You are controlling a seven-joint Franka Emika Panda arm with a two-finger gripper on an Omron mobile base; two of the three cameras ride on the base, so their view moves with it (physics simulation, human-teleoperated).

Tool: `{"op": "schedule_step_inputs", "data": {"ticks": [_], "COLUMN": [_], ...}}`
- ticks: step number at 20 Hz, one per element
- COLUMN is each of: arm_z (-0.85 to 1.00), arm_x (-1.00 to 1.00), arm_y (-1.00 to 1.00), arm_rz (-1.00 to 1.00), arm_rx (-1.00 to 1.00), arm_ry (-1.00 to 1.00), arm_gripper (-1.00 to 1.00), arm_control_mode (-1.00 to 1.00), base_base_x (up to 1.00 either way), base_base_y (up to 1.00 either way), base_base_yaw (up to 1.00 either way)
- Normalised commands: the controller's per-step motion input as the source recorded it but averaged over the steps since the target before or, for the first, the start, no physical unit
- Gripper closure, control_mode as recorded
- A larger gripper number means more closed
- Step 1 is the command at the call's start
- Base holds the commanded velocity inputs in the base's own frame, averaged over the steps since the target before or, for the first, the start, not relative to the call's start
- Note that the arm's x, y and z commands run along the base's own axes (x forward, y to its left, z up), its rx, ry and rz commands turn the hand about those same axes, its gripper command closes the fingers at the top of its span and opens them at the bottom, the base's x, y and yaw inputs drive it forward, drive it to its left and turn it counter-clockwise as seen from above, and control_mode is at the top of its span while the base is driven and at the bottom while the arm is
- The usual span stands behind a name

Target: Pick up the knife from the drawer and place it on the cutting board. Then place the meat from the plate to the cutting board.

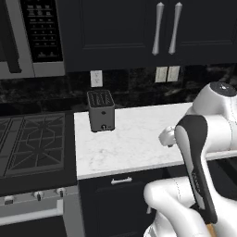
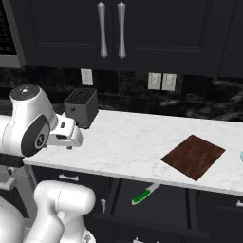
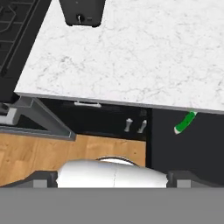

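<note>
Right base view | knife point(image 2: 144, 193) lies in open drawer point(image 2: 180, 201) under counter point(image 2: 128, 142) | gripper point(image 2: 66, 133) empty, jaws wide | light, rigid, likely slippery blade; take green handle.

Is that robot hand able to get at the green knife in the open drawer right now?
Probably yes: the knife lies uncovered in the open drawer, only its blade tucked under the counter edge. The gripper, jaws open, must come down first.
</note>
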Motion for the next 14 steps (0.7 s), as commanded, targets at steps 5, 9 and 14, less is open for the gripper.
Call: {"op": "schedule_step_inputs", "data": {"ticks": [5,9,14], "arm_z": [0.01,0.02,0.0], "arm_x": [-0.36,-0.06,0.0], "arm_y": [0.0,0.0,0.0], "arm_rz": [-0.01,-0.01,0.0], "arm_rx": [0.0,0.0,0.0], "arm_ry": [-0.02,0.0,0.0], "arm_gripper": [-1.0,-1.0,-1.0], "arm_control_mode": [-1.0,1.0,1.0], "base_base_x": [0.0,-0.02,0.03], "base_base_y": [0.0,0.57,0.51], "base_base_yaw": [0.0,-0.1,-0.21]}}
